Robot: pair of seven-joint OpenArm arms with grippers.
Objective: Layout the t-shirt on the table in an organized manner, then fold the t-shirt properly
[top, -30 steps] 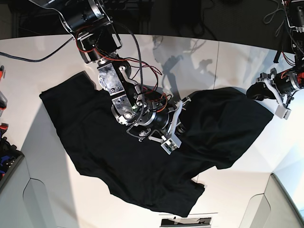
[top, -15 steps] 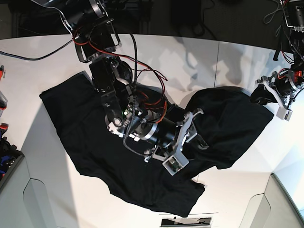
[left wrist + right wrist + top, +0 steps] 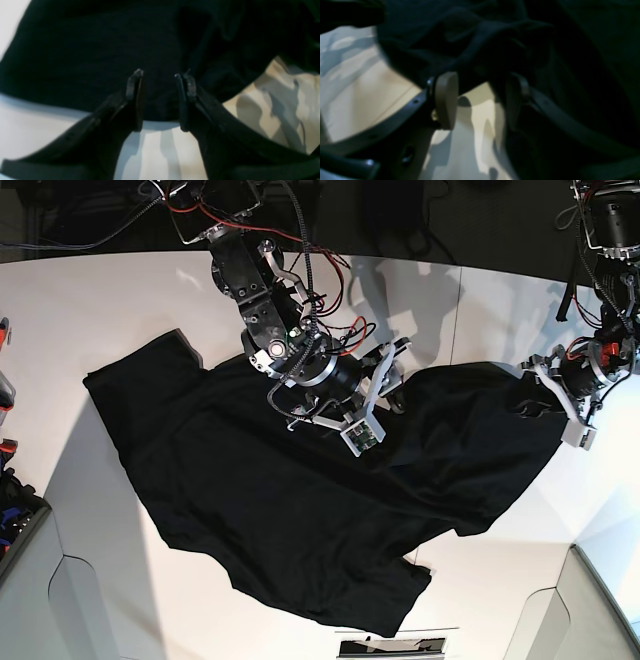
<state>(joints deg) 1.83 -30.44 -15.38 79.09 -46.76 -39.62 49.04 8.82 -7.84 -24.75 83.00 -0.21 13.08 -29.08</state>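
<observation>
**One black shirt on desk, two arms over its far edge**

Counts: one large black short-sleeved cloth t-shirt, one wide smooth white desk, two robot arms, two end effectors.

T-shirt lies spread diagonally across the desk in the base view, from upper left down to a corner at the bottom centre, and out to the right. Fabric is wrinkled and uneven, not squared up. No print visible; only plain black cloth shows. A thin dark seam line runs across the desk near the far right side.

Right arm reaches in from the top of the base view, bent down over the shirt's upper middle. The right end effector hangs just above the cloth edge there. In the right wrist view its two fingers stand apart with bare desk between them and rumpled black fabric just beyond the tips; nothing is pinched, so it is open.

Left arm comes in from the right edge of the base view. The left end effector sits at the shirt's right corner. In the left wrist view its fingers are part-way apart with black cloth filling the gap between them; it is open above the shirt edge, which still lies on the desk.
</observation>
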